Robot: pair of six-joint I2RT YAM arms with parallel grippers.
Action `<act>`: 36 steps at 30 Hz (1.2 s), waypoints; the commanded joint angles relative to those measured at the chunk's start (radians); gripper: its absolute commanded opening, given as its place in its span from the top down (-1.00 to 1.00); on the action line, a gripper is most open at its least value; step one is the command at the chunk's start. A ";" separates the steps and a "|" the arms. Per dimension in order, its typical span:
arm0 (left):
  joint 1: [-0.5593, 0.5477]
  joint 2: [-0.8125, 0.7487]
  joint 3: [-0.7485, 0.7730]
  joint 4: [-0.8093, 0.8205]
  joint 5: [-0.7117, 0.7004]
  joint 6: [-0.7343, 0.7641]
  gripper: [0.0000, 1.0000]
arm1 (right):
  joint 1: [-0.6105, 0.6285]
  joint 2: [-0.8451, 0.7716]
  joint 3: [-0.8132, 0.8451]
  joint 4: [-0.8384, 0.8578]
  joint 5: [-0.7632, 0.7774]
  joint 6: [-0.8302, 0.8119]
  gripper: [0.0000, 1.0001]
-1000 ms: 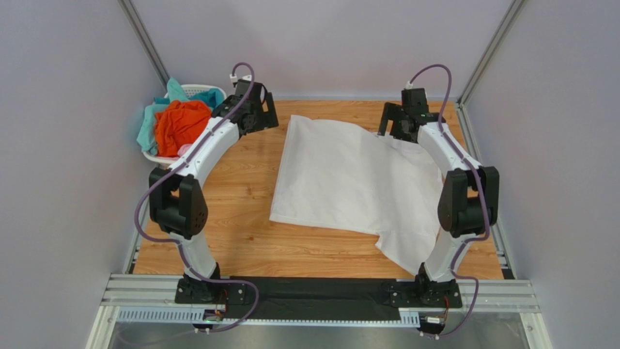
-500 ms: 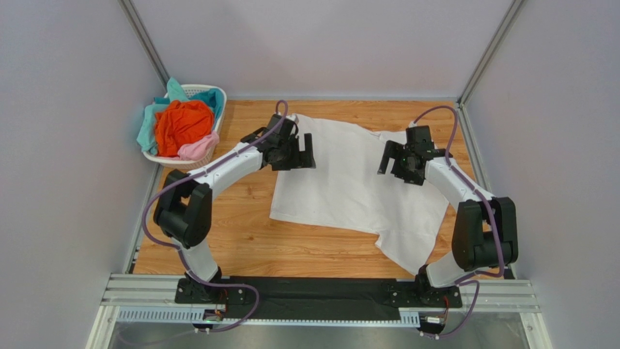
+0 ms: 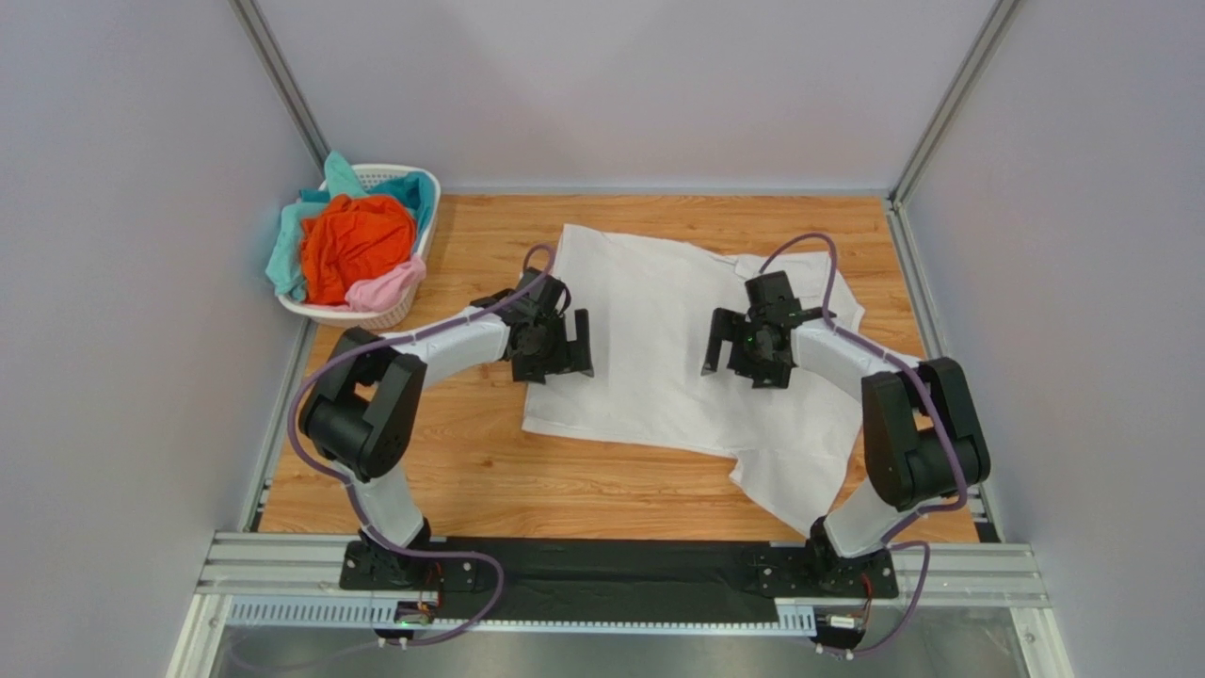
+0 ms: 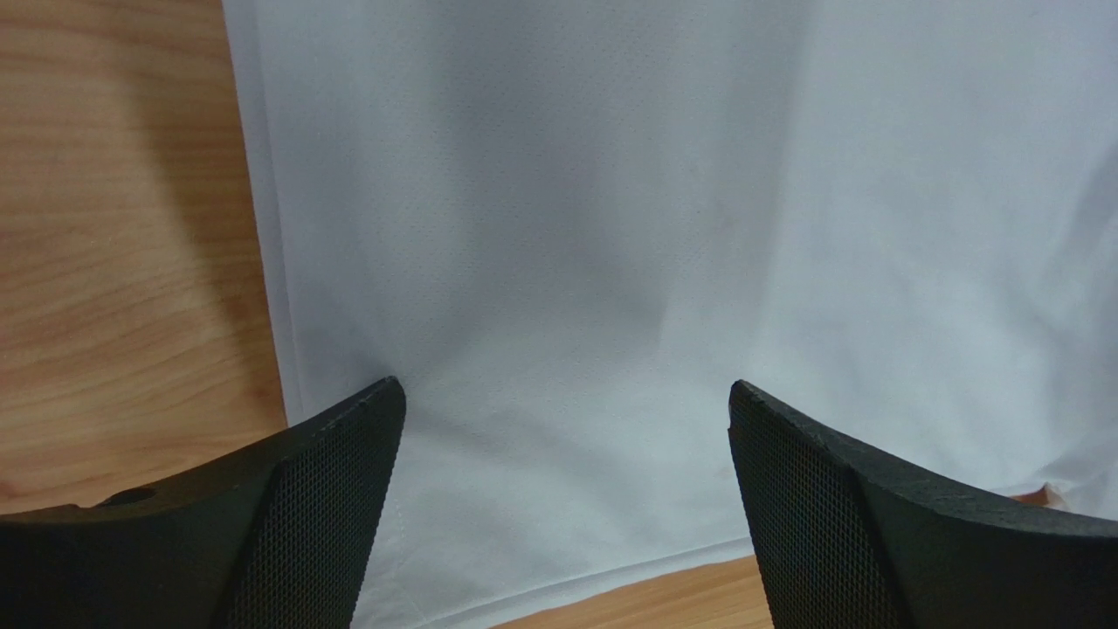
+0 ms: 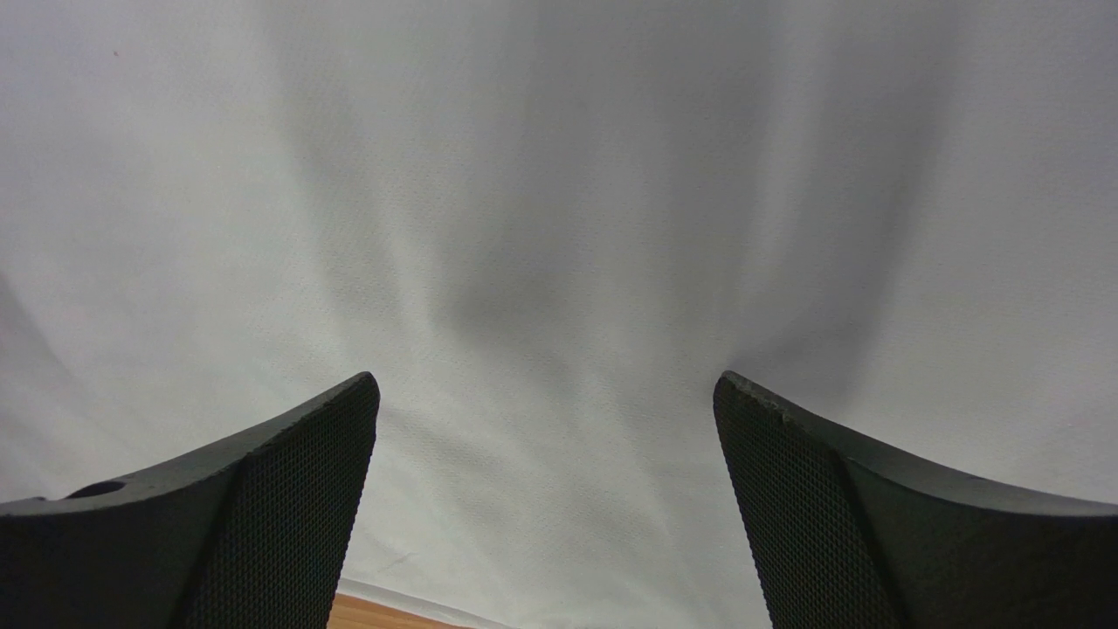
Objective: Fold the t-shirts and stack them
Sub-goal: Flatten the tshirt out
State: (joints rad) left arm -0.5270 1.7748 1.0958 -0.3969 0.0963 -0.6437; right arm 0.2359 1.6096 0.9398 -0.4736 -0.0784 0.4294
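Note:
A white t-shirt (image 3: 665, 346) lies spread flat on the wooden table, one sleeve trailing toward the near right. Over its left edge hovers my left gripper (image 3: 563, 343), open, with only white cloth (image 4: 564, 262) and a strip of wood between its black fingers (image 4: 315, 498). My right gripper (image 3: 736, 346) hangs open above the shirt's right half, and white cloth (image 5: 551, 262) fills its wrist view between the fingers (image 5: 840, 511). Neither gripper holds anything. Orange (image 3: 354, 240), teal (image 3: 290, 233) and pale pink (image 3: 385, 287) t-shirts are heaped in the basket.
The white lattice basket (image 3: 379, 177) stands at the far left corner, beside the left wall. Bare wooden table (image 3: 453, 452) shows left of and in front of the shirt. Grey walls close in on three sides.
Both arms have swung in from the far corners toward the near middle and now hang over the white shirt. Both grippers stayed open. The shirt lies as it did before.

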 commanded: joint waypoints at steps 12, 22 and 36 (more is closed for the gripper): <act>0.116 -0.278 -0.237 -0.402 -0.385 -0.131 -0.99 | 0.427 -0.053 -0.085 0.033 0.141 0.249 -1.00; 0.116 -0.471 -0.140 -0.399 -0.385 -0.085 -0.99 | 0.374 -0.180 0.097 -0.069 0.267 0.187 -1.00; 0.114 -0.275 -0.040 -0.088 -0.080 0.009 -0.99 | -0.030 0.133 0.329 -0.037 0.154 0.098 -0.75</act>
State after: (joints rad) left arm -0.4107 1.4464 1.0225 -0.5564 -0.0765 -0.6689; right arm 0.2287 1.6814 1.1988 -0.5262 0.1219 0.5655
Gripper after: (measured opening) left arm 0.993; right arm 0.900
